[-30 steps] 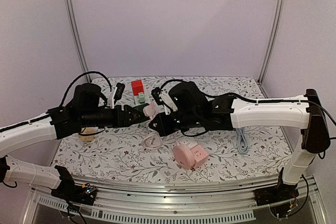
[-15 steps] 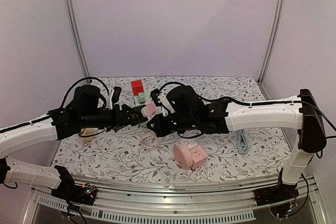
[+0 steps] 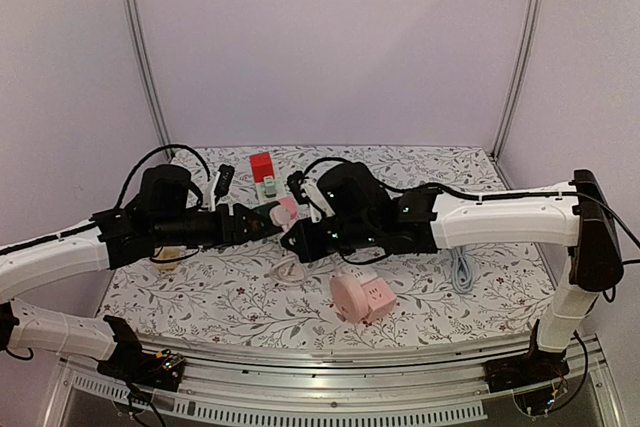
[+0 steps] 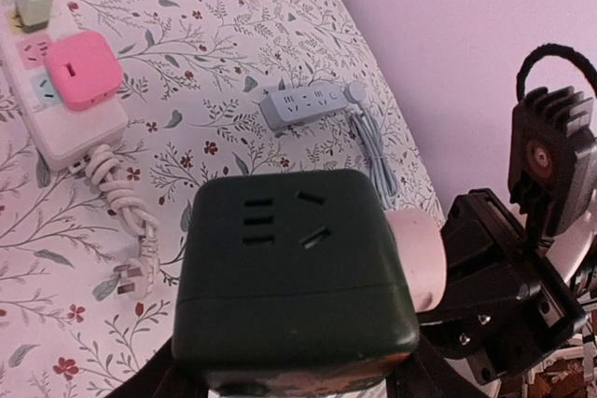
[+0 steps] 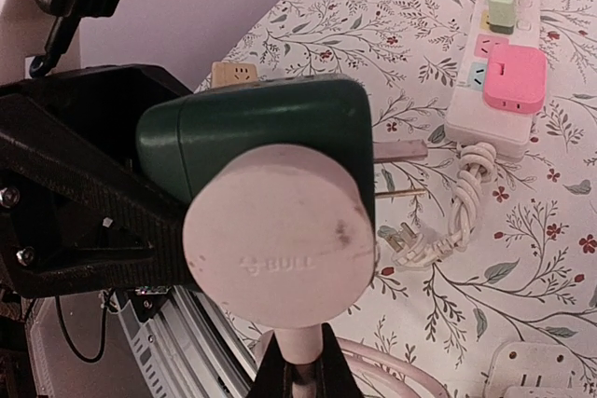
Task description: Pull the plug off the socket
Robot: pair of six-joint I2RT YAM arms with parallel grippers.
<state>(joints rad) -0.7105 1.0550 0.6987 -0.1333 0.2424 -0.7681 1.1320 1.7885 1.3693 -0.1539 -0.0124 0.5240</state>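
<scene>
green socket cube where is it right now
Top view, left of centre: the green cube is held above the table in the left gripper, with the pink plug in the right gripper at its right side.

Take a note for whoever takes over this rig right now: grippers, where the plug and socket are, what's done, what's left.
Left gripper: shut on the green socket, held above the table.
Right gripper: shut on the neck of the pink plug.
The plug sits against the socket's side, with no gap showing.
Done: both pieces gripped and off the table.
Left: pull the plug out, probably straight away from the socket.
</scene>
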